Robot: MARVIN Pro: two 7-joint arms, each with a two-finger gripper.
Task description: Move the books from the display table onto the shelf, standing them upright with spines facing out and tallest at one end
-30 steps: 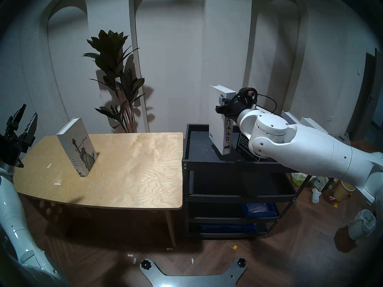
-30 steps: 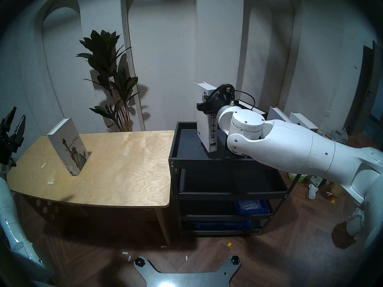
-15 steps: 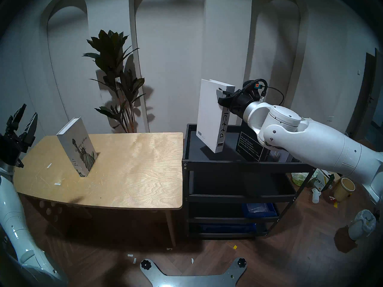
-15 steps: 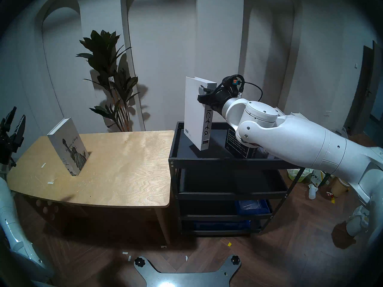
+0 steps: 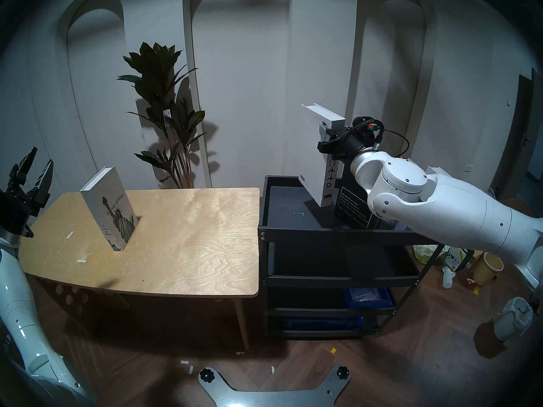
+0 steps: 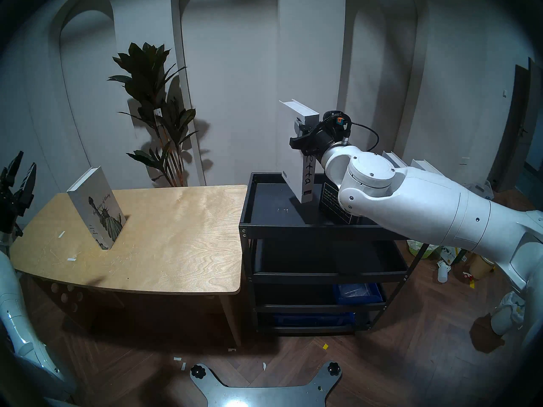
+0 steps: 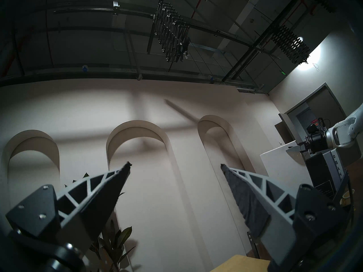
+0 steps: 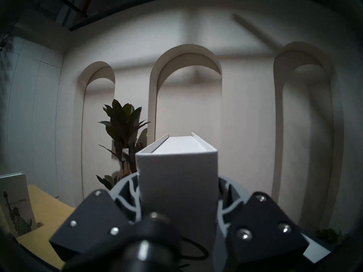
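The left half of the black shelf's top tray [image 5: 282, 206] lies bare, room enough to come in from the display table [image 5: 191, 236] side. Its right half is crowded: the white book [image 5: 326, 162], pinched by the right gripper [image 5: 326, 139], hovers over the tray beside the black book [image 5: 352, 209]. On the table only the Statue of Liberty book [image 5: 111, 203] stands, near the idle, spread left gripper [image 5: 33, 168]; the rest is bare.

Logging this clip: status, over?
Right gripper shut on white Arietta book, held over black cart. Left gripper open, idle. Liberty book on table. Black book beside drop spot.
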